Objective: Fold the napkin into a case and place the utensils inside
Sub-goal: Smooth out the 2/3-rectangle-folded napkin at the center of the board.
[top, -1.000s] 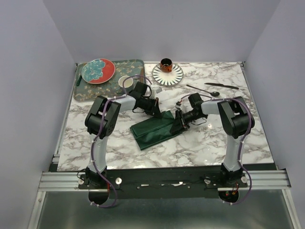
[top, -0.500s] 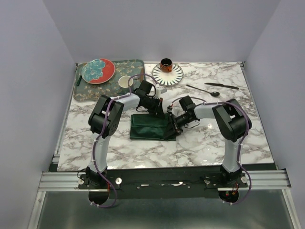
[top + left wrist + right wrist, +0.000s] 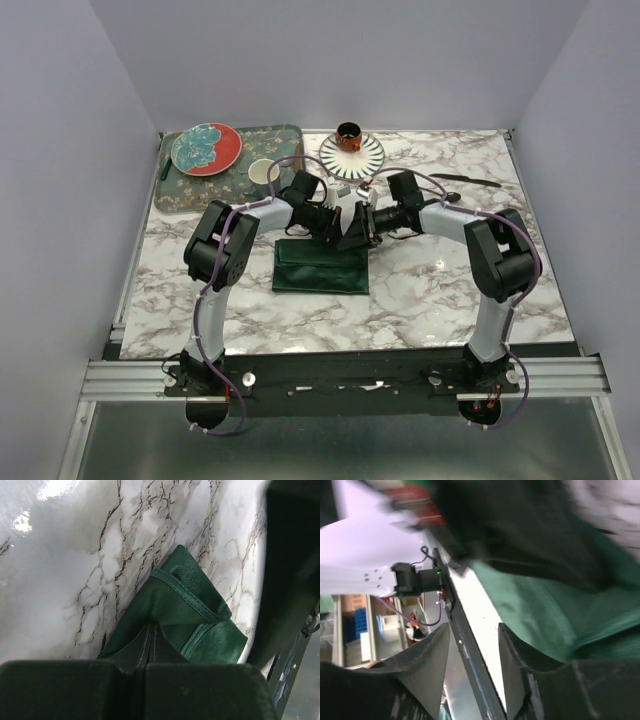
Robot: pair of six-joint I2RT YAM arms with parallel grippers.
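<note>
Folded green napkin (image 3: 321,267) flat on marble table (image 3: 430,300), left gripper (image 3: 334,230) and right gripper (image 3: 351,238) together at its far edge

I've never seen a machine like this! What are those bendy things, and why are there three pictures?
Those are two robot arms bolted to a marble table, each ending in a two-finger gripper. The big picture looks down from above. The other two come from little cameras on the wrists, so you see fingers close up. A folded dark green napkin lies in the middle. The left gripper is shut, pinching the cloth. The right gripper has its fingers apart, holding nothing. Further back sit a striped plate and a black cutlery piece.
</note>
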